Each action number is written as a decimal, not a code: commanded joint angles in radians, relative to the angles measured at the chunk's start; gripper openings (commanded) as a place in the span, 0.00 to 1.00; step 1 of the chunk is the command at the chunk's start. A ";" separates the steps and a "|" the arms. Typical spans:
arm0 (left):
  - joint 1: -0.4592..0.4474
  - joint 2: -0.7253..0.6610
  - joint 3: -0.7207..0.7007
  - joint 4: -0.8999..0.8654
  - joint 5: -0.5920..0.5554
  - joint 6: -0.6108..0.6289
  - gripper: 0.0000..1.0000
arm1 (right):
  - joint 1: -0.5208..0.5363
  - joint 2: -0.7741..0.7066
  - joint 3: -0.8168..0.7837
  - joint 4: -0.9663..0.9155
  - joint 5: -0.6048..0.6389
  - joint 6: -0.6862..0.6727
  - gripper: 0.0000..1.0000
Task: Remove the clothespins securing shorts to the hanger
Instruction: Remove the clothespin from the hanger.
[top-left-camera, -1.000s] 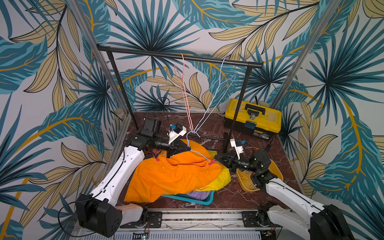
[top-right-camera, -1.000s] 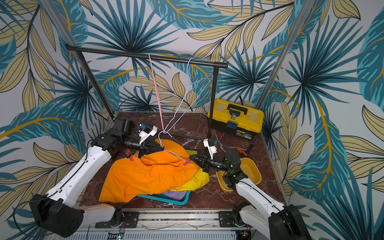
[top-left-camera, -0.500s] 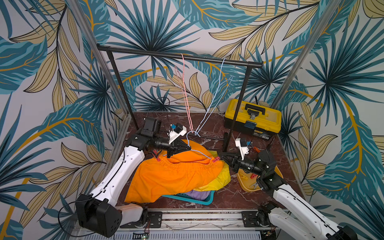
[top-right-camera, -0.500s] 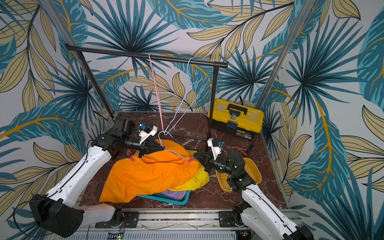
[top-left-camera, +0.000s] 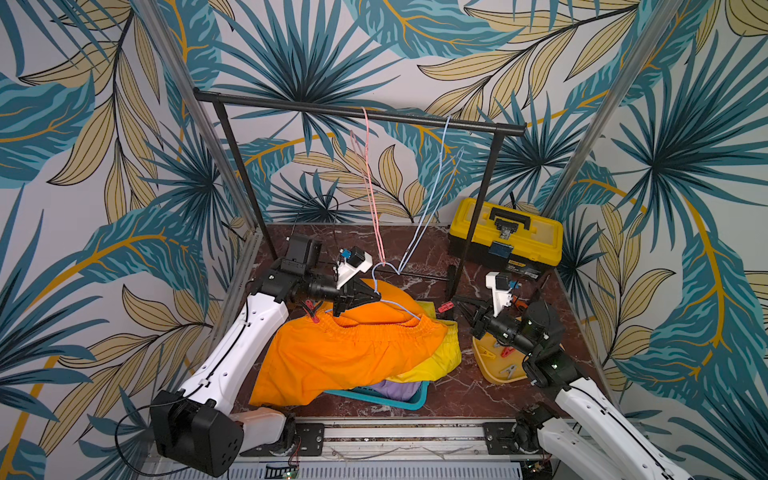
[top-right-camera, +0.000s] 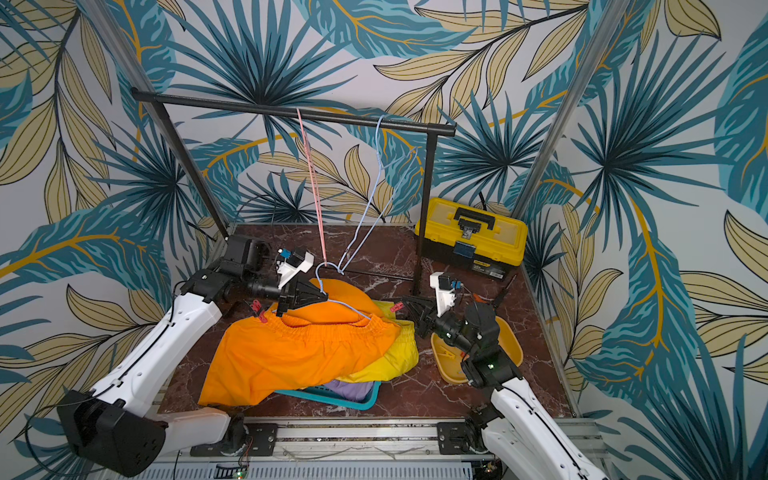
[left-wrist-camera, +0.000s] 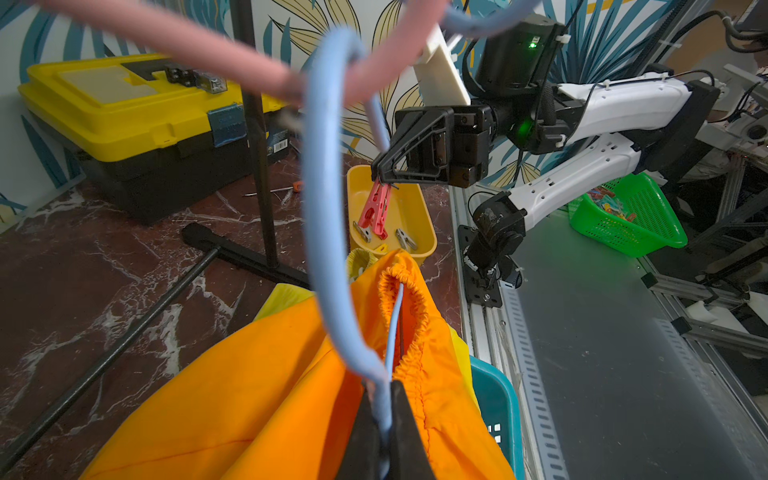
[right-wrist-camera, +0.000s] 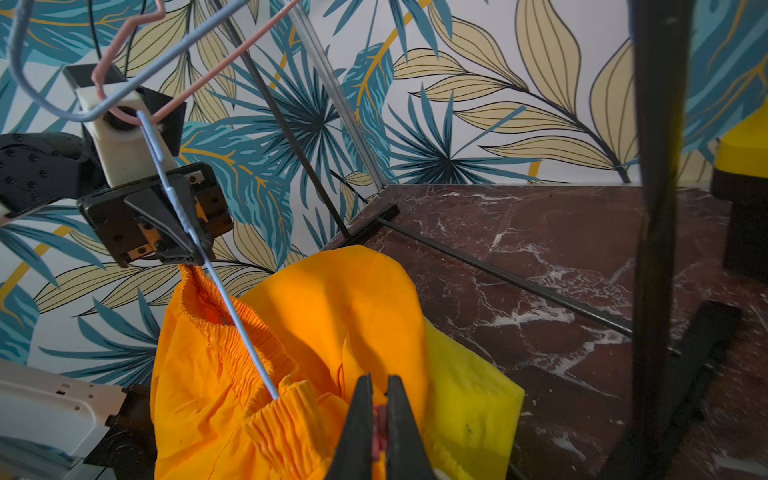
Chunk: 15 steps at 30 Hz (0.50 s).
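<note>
The orange shorts (top-left-camera: 340, 357) hang by their waistband on a blue wire hanger (top-left-camera: 397, 307) and drape over the yellow shorts (top-left-camera: 444, 353) and lilac shorts (top-left-camera: 395, 388). My left gripper (top-left-camera: 376, 297) is shut on the hanger's wire near its hook, as the left wrist view shows at the left gripper (left-wrist-camera: 382, 399). A red clothespin (top-left-camera: 312, 316) still pinches the waistband's left end. My right gripper (top-left-camera: 455, 301) is shut on another red clothespin (top-left-camera: 444, 307), held just off the waistband's right end. That clothespin (right-wrist-camera: 379, 432) sits between the right gripper's (right-wrist-camera: 379, 382) closed fingers.
A yellow tray (top-left-camera: 498, 365) with several loose clothespins lies under my right arm. A teal basket (top-left-camera: 411, 401) sits beneath the shorts. A yellow toolbox (top-left-camera: 505, 232) stands at the back right. The black rack (top-left-camera: 357, 114) carries a pink hanger (top-left-camera: 372, 187) and another blue hanger (top-left-camera: 436, 199).
My right gripper has drawn back to the right and upward with the red clothespin, coming away from the waistband's right end. The left arm has held still on the hanger.
</note>
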 joint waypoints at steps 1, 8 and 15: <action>0.000 -0.036 -0.013 0.004 -0.034 0.008 0.00 | -0.005 -0.085 0.012 -0.216 0.201 -0.007 0.00; -0.002 -0.043 -0.011 0.004 -0.040 0.006 0.00 | -0.004 -0.258 0.023 -0.695 0.700 0.160 0.00; -0.012 -0.047 -0.010 0.004 -0.047 -0.003 0.00 | -0.004 -0.145 0.074 -0.911 0.820 0.281 0.00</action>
